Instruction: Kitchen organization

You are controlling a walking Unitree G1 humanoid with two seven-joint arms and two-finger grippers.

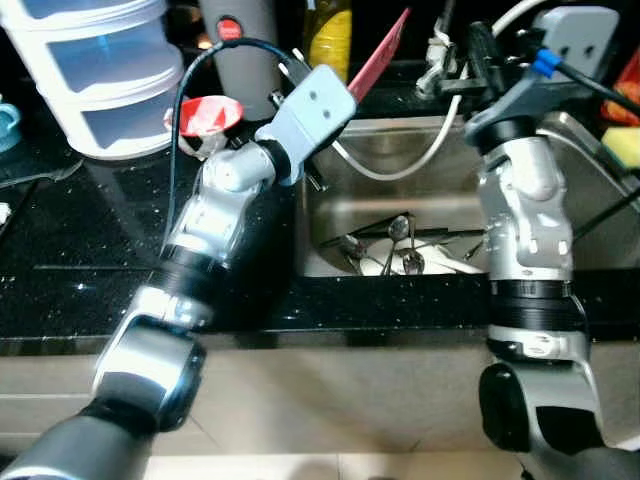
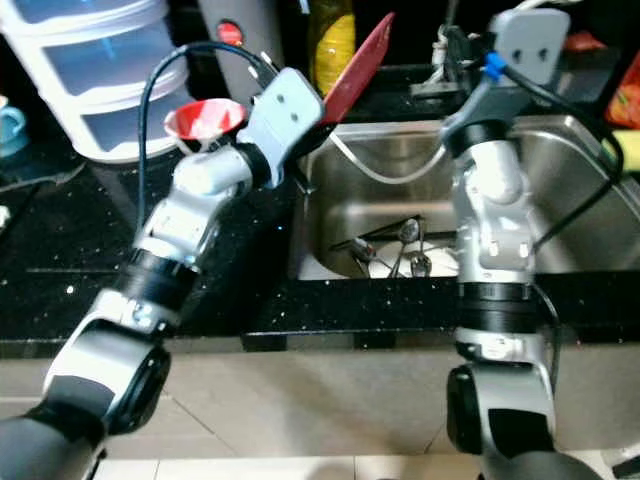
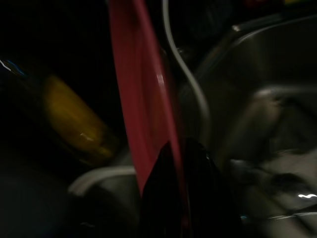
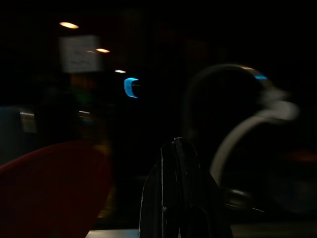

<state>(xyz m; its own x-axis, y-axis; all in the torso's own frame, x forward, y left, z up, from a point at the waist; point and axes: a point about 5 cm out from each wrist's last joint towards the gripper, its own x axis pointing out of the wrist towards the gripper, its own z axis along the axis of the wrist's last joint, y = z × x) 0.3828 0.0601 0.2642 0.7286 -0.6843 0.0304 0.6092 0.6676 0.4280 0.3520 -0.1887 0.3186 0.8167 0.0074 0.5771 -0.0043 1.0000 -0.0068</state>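
A flat red plate [image 1: 380, 50] is held edge-on, tilted up over the back left corner of the steel sink [image 1: 440, 210]. My left gripper [image 3: 176, 158] is shut on the plate's lower edge; its red face [image 3: 138, 99] rises between the black fingers [image 3: 198, 198]. My right gripper [image 4: 176, 148] is raised at the back of the sink near the tap, its fingers pressed together with nothing between them. In the right wrist view a dim red shape [image 4: 49, 188] lies low to one side. Several spoons and forks [image 1: 400, 245] lie in the sink bottom.
A white hose [image 1: 440, 130] loops across the sink's back wall. On the black counter to the left stand stacked white drawers [image 1: 100, 70] and a red and white bowl [image 1: 203, 113]. A yellow bottle [image 1: 328, 35] stands behind the sink, and a yellow sponge [image 1: 622, 145] lies at the right.
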